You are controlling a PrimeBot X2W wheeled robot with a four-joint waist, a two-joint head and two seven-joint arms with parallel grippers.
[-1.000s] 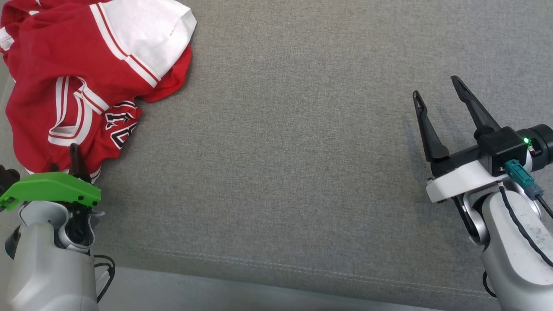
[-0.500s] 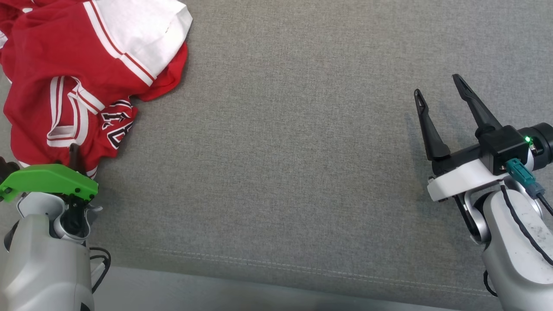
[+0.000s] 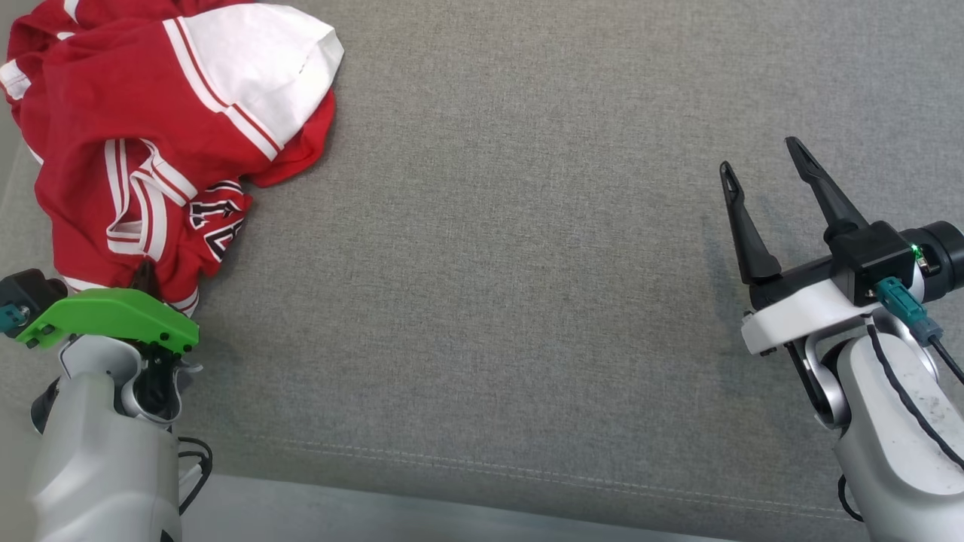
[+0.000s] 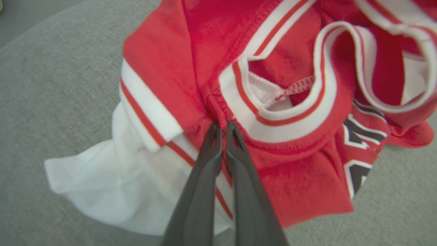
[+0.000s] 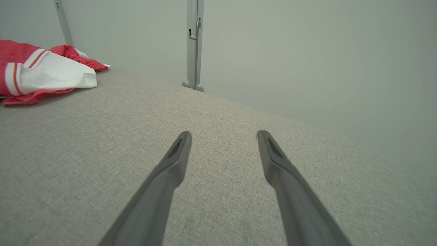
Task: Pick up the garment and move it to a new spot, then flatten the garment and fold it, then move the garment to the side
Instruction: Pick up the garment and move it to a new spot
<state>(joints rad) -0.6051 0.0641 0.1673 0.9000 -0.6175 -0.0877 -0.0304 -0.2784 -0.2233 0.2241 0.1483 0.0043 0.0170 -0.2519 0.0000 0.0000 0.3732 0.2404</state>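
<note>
At the far left of the grey cushion point(image 3: 489, 263) we see the garment point(image 3: 151, 98), a red and white jersey with black lettering, lying crumpled in a heap. Our left claw point(image 4: 221, 125) reaches into its near edge. In the left wrist view its 2 dark fingers point(image 4: 201, 177) are pressed together, pinching a fold of red cloth just beside the white-banded collar. 1 second ago that claw stood spread at the same edge, so it has closed on the cloth since then. In the head view the left arm now sits a little farther right, and the near hem of the garment has shifted right with it. The far white sleeve lies about where it did.

Well apart, at the right, our right claw point(image 3: 757, 156) hovers over bare cushion with its 2 fingers spread wide and nothing between them, much as it was 1 second ago. Beyond the cushion's far edge, the right wrist view shows a pale upright post point(image 5: 194, 44) against the wall.
</note>
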